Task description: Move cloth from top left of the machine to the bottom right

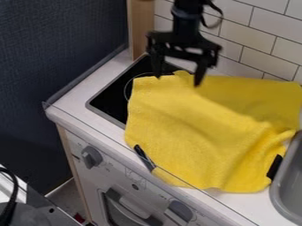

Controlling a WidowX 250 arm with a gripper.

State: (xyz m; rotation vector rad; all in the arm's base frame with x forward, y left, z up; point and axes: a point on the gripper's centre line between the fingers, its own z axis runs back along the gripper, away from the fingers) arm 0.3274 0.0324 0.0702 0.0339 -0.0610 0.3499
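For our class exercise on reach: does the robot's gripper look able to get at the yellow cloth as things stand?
Probably yes: the gripper hangs open at the upper edge of the yellow cloth, and I see nothing between them that would block it.

Counter (70, 106): white top, rounded at its near left corner; bare along the left and in a strip at the lower right
Hob (109, 99): black, set into the top at the left; grey rim; partly under the cloth
Cloth (194, 137): yellow, spread wide over hob and counter; creased towards the right; lower left part at the front edge
Sink (285, 185): grey, at the right, just beside the cloth
Dark pieces (275, 167): two, at the cloth's lower left and lower right edges; kind unclear
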